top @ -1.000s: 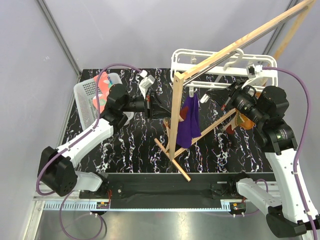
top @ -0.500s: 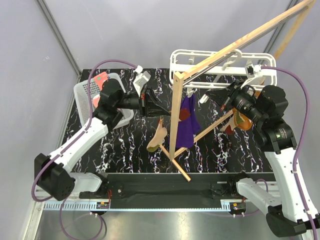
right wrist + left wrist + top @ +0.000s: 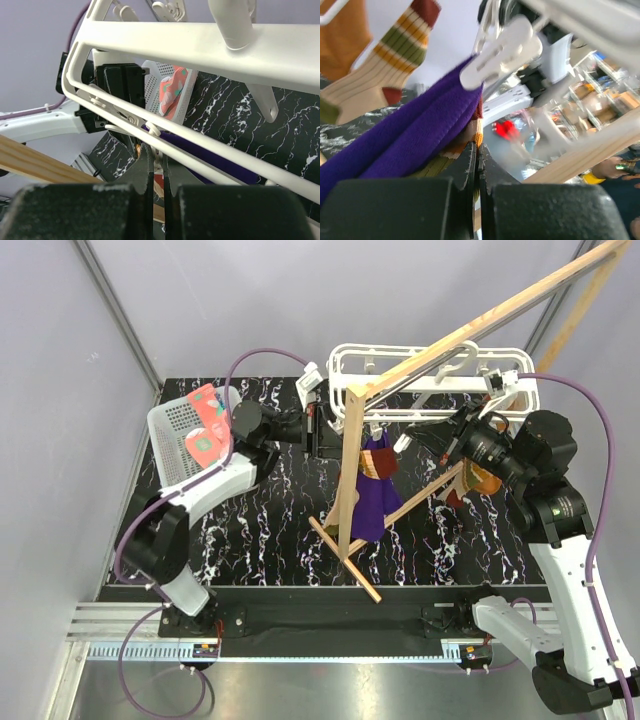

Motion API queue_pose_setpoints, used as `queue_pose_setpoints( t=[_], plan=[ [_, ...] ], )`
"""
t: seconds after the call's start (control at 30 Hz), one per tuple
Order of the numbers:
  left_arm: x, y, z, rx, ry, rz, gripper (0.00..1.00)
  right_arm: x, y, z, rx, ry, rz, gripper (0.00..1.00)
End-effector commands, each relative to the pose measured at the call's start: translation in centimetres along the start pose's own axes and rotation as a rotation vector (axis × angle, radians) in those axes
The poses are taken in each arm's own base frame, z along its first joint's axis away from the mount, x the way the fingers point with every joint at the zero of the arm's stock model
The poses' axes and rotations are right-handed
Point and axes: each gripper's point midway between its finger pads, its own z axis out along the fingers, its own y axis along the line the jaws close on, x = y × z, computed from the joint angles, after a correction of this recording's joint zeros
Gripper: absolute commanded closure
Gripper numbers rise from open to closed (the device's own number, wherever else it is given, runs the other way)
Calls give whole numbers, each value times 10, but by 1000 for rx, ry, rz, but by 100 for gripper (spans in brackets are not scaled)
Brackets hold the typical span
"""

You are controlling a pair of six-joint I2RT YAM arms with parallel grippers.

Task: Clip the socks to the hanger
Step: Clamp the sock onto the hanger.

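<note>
Sock [image 3: 468, 140], tan with brown, orange and green bands, is being pinched by its edge in the clenched left tool [image 3: 478, 152], right at the fingertips. A purple cloth [image 3: 405, 140] is hanging behind that tool's left finger and touching the sock. A white clip [image 3: 500, 50] is dangling just above the tips. A second sock [image 3: 375, 70] of the same pattern is hanging further off to the upper left, beside an orange cloth [image 3: 340, 35]. What is holding it up is cut off from view.

The right tool [image 3: 156, 165] is clenched too, its tips sitting just under the lower bars of the hanger [image 3: 200, 45], next to a small clip [image 3: 152, 131]. Whether it is gripping that clip, a bar or nothing cannot be told. Beyond it, pink socks [image 3: 172, 90] are lying in a basket [image 3: 155, 72] on the tabletop [image 3: 225, 115].

The step in hand looks like presenting the striped cuff to a clip: the left tool is holding it up under the hanger while the right tool is working at the frame. The next move is probably calling for one clip to be squeezed open and the cuff fed between its halves. That needs a fine lift from the left tool, keeping the purple cloth out of the bite. The left tool should be letting go only once the clip is gripping.
</note>
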Motion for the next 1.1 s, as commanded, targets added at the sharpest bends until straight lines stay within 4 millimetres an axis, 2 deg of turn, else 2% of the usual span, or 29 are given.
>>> queue_pose_setpoints(
  t=[0.0,0.13,0.27,0.7,0.83,0.9,0.97,1.07],
  plan=[
    [-16,-44,6,159,-17,62,100,29,7,1,-60,120,43,100],
    [-16,-49,7,211,-39,66,100,29,9,0,-75,118,38,100],
    [-13,-39,10,161,-44,56,100,30,9,-1,-74,119,38,100],
    [-14,-52,15,197,-27,82,100,36,0,3,-46,130,35,100],
    [-8,-52,13,173,-19,95,100,29,-5,-1,2,109,8,100],
    [-5,-44,14,135,-8,90,100,28,-10,-2,33,108,-8,100],
    [-2,-44,12,109,2,74,100,27,-13,-3,51,105,-17,100],
    [-5,-46,13,106,0,86,100,27,-10,-4,35,112,-27,100]
  ],
)
